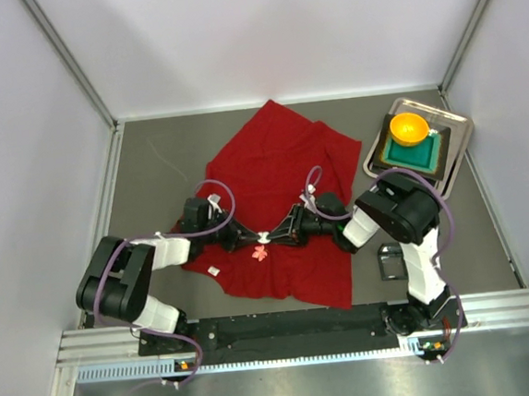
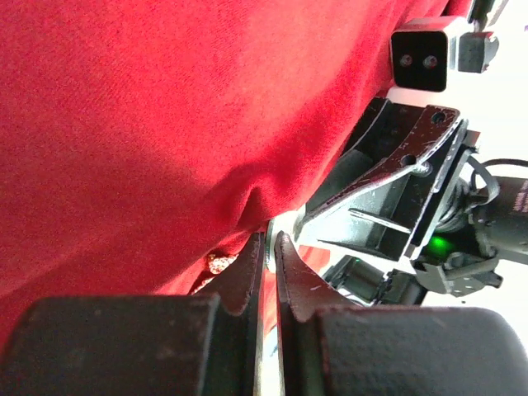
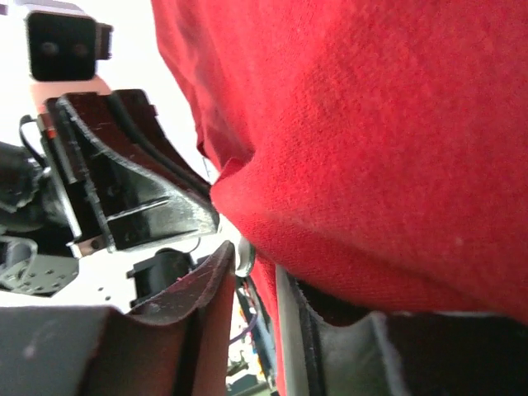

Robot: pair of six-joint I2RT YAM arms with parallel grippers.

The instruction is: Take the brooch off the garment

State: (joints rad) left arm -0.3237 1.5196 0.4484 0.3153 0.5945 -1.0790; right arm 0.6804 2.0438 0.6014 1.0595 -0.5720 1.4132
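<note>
The red garment [image 1: 280,169] lies spread in the middle of the table. The pale pink brooch [image 1: 262,252] sits on its lower part, just below where both grippers meet tip to tip. My left gripper [image 1: 257,238] comes in from the left. In its wrist view, the left gripper [image 2: 271,239] has its jaws pressed almost together on a pucker of the garment [image 2: 148,124], with a thin silver edge at the tips. A bit of the brooch [image 2: 219,262] peeks out left of them. My right gripper [image 3: 257,264] stands open. The garment [image 3: 371,148] drapes over one finger, and a small silver disc [image 3: 246,256] sits at the other tip.
A metal tray [image 1: 454,124] at the back right holds an orange bowl [image 1: 409,129] on a green square [image 1: 429,156]. A small white tag [image 1: 213,270] lies at the garment's lower left. A small black frame [image 1: 391,263] lies beside the right arm. Walls enclose the table.
</note>
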